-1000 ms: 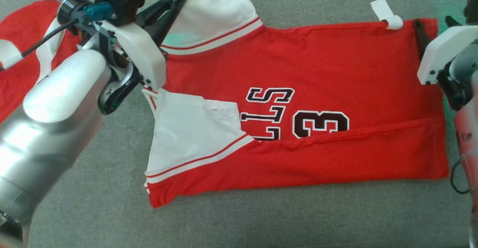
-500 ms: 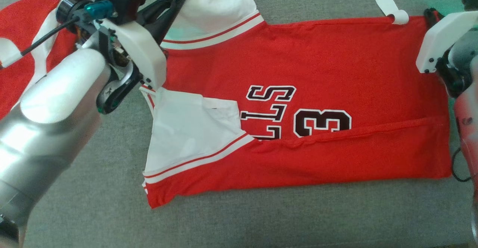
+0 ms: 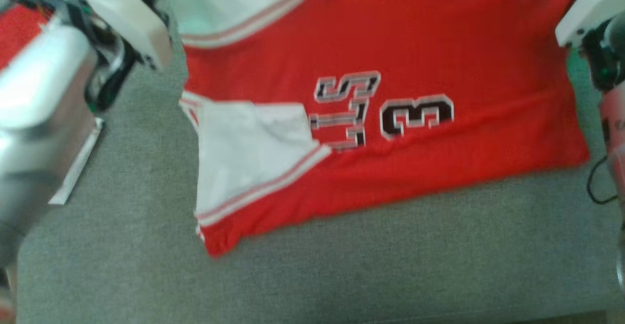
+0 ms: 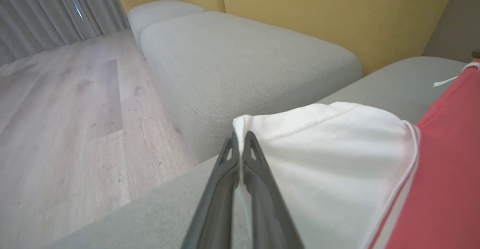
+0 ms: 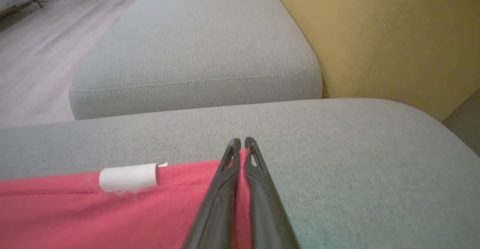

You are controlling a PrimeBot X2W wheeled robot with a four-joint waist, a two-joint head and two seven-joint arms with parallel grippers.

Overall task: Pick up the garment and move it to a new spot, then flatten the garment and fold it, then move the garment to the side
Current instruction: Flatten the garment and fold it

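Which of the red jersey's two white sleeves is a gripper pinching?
The red jersey's far white sleeve, clamped by the left gripper; the near white sleeve lies free.

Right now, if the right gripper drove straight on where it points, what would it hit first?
Probably the grey sofa cushion just beyond the red jersey edge that the right gripper pinches; depth unclear.
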